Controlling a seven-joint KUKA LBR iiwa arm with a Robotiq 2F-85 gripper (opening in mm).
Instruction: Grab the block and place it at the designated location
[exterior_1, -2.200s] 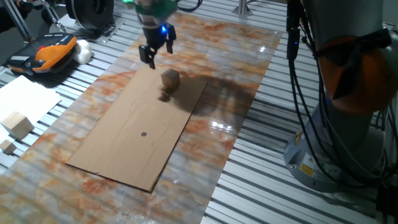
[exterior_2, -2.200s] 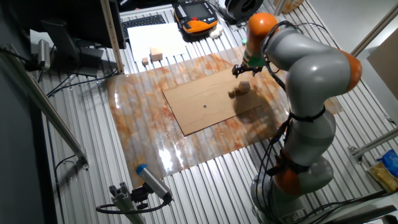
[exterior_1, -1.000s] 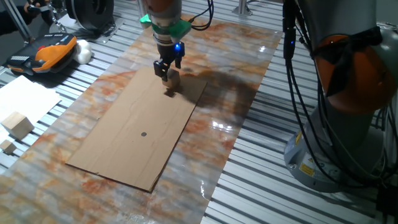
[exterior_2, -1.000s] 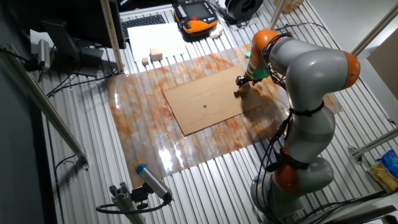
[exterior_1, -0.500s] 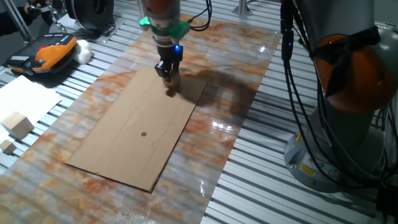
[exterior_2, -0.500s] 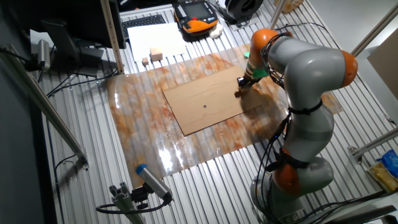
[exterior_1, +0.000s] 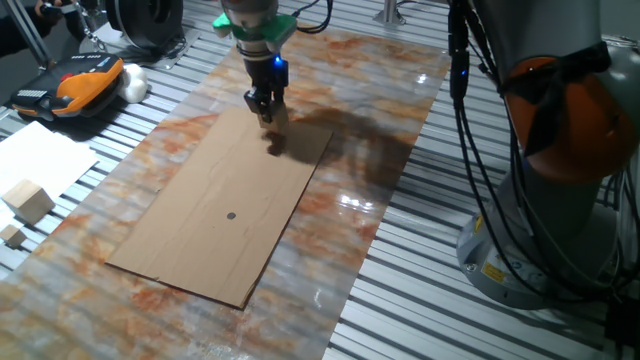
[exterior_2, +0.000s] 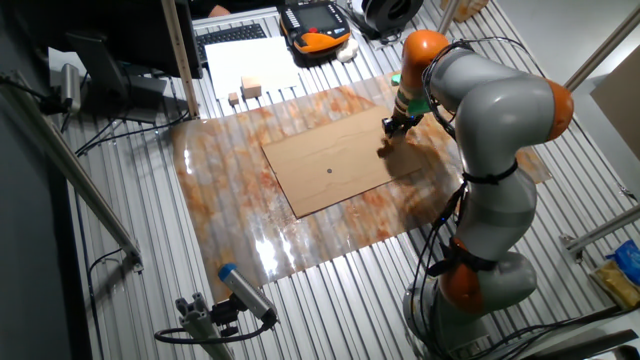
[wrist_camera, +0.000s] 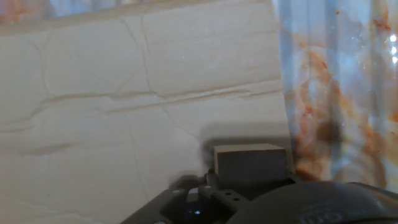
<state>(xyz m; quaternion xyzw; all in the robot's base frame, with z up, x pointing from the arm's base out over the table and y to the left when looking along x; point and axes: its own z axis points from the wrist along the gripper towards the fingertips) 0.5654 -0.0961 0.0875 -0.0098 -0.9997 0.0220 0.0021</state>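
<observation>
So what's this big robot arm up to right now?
The arm's gripper is shut on a small wooden block and holds it just above the far end of a cardboard sheet, with the block's shadow below it. The dark dot marked on the sheet, where the block should go, is not yet covered.

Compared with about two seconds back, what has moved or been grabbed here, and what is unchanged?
The gripper came down onto the block, closed on it and has lifted it off the cardboard sheet, its shadow now below it. The dark dot, the larger cube and the tiny block beside the table mat have stayed put.
</observation>
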